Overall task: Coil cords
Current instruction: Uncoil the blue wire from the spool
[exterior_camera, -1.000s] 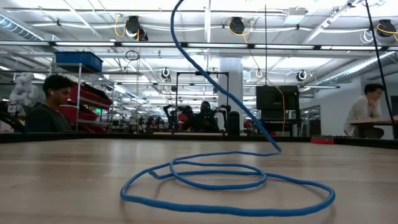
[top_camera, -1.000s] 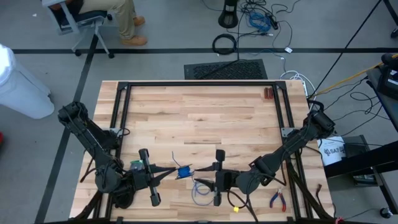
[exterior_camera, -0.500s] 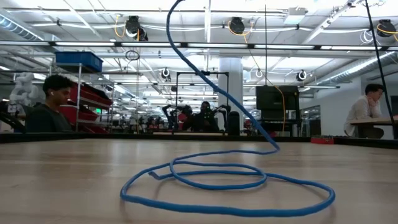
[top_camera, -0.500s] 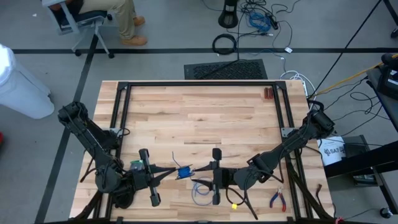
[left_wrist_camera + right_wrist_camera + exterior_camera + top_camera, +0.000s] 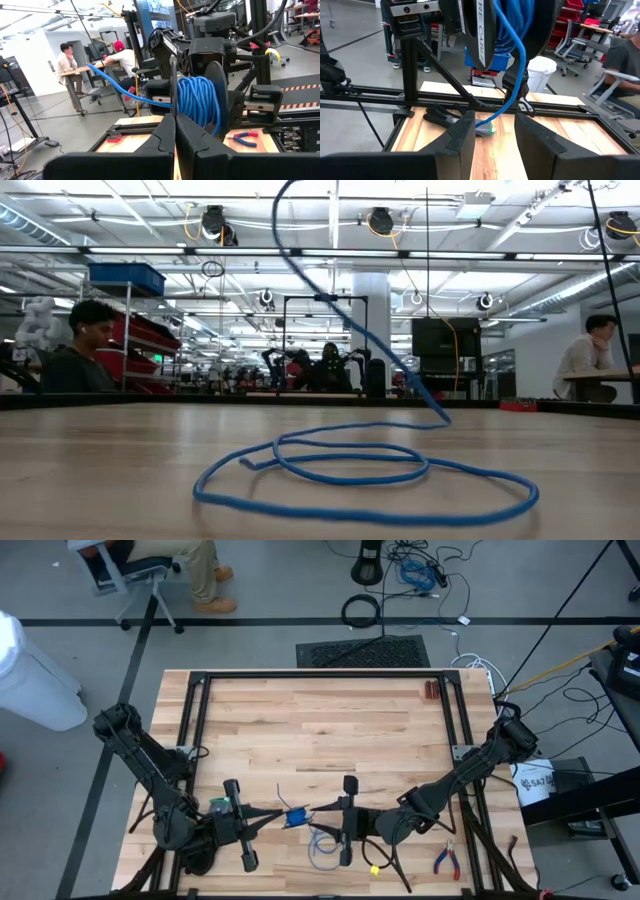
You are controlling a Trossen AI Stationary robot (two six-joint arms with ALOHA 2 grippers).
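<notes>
Pale butcher-block wood makes up the tabletop [image 5: 330, 730], edged by a black metal frame, with a wide workshop hall of ceiling lights and seated people behind it in the low view. Both dark arms reach in from the outer corners and face each other at the near edge. Left gripper [image 5: 282, 817] has its jaws pressed together; in its wrist view the two dark fingers [image 5: 167, 145] meet in a thin seam, and a tight bundle of thin blue cord [image 5: 295, 816] sits right at their tips. From the wrist view I cannot tell for certain whether the jaws are pinching the bundle or only touching it. Right gripper [image 5: 318, 823] stands just across from that bundle with its jaws spread, a clear gap showing between its fingers [image 5: 465, 132]. From the bundle the blue cord runs down between the two grippers to loose loops [image 5: 370, 475] lying flat on the wood just below the right jaws, one strand rising steeply out of them. Small red-handled pliers [image 5: 446, 860] lie behind the right gripper, near the table's corner, well apart from the cord
</notes>
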